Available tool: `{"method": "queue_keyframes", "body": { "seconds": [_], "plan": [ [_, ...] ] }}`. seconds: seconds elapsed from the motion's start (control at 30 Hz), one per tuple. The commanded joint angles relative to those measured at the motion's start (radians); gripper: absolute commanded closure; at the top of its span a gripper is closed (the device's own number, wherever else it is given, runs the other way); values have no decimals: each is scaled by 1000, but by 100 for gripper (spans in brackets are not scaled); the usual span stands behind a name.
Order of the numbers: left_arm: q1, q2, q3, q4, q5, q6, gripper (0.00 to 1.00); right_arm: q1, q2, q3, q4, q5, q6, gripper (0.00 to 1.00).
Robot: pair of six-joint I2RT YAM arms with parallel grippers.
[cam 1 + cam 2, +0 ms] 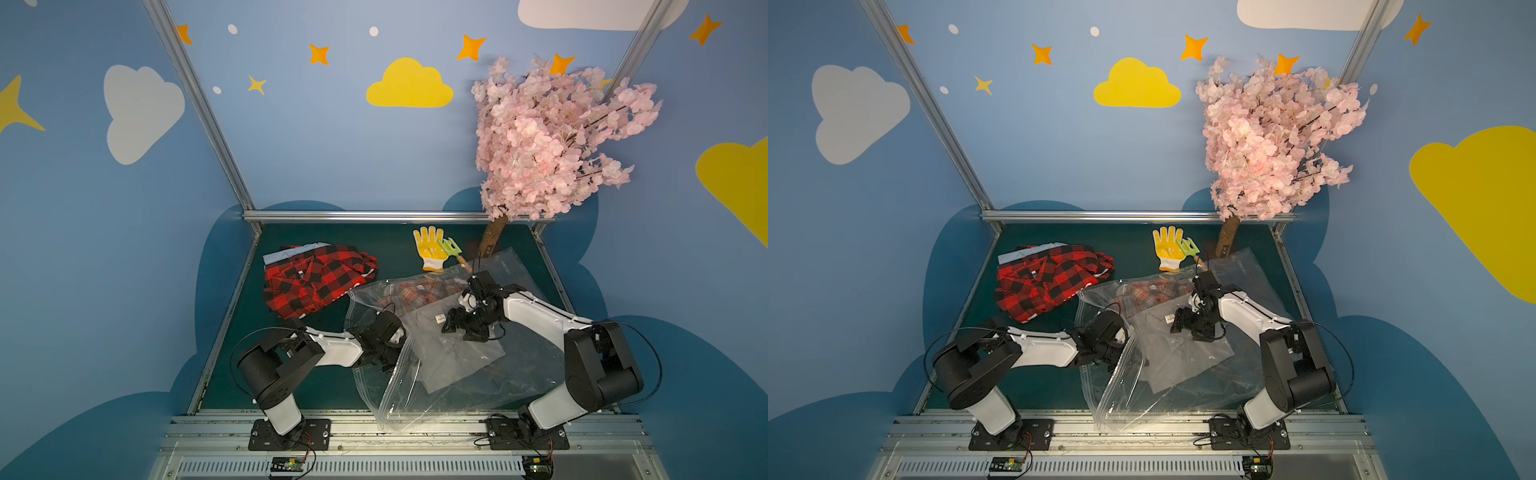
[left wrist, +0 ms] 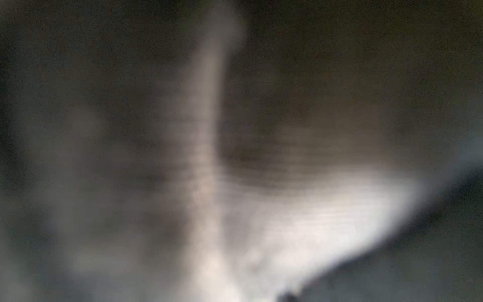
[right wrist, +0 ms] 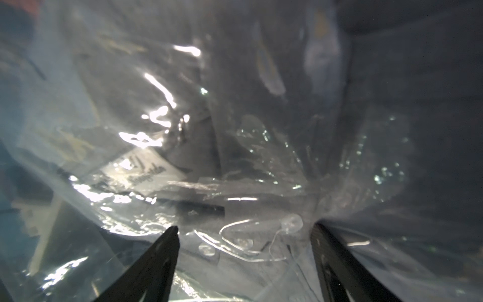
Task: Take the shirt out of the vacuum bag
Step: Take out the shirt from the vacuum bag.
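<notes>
The vacuum bag [image 1: 519, 365] [image 1: 1246, 365] is a big clear crinkled sheet of plastic spread over the middle and right of the green table. Inside it lie a grey shirt [image 1: 457, 361] [image 1: 1187, 361] and, farther back, a pale plaid shirt [image 1: 419, 291]. My left gripper [image 1: 388, 365] [image 1: 1113, 361] is at the bag's left edge, shut on the plastic, which bunches around it and hides the fingertips; the left wrist view is only a pale blur. My right gripper [image 1: 451, 322] [image 3: 245, 235] is open over the grey shirt's collar, near its white label [image 3: 146, 170], with bag plastic between the fingers.
A red and black plaid shirt [image 1: 316, 278] lies outside the bag at the back left. A yellow glove [image 1: 430, 247] and a green toy rake [image 1: 451, 249] lie at the back. A pink blossom tree [image 1: 552, 137] stands at the back right. The bag overhangs the front rail [image 1: 457, 430].
</notes>
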Motion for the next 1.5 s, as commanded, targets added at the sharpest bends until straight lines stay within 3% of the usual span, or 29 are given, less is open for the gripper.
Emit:
{"method": "queue_keyframes", "body": {
  "seconds": [0.0,0.37,0.63,0.77,0.93,1.2,1.47],
  "plan": [
    [2,-53,35,-57,2,37,93,-3,-34,-12,-12,-31,-9,17],
    [16,-210,116,-240,2,123,95,-174,-128,-7,-111,-11,-89,13],
    [5,-171,83,-203,33,111,92,-221,-137,-36,-103,-31,-104,13],
    [-15,-121,27,-145,34,84,81,-221,-135,-54,-89,-38,-104,13],
    [-22,-84,-16,-76,30,58,58,-221,-139,-69,-81,-45,-103,13],
    [-46,-124,-50,-172,-4,34,29,-221,-150,-67,-87,-46,-107,13],
    [-67,-94,5,-276,-117,62,24,-221,-148,-76,-67,-54,-96,13]
  ]
}}
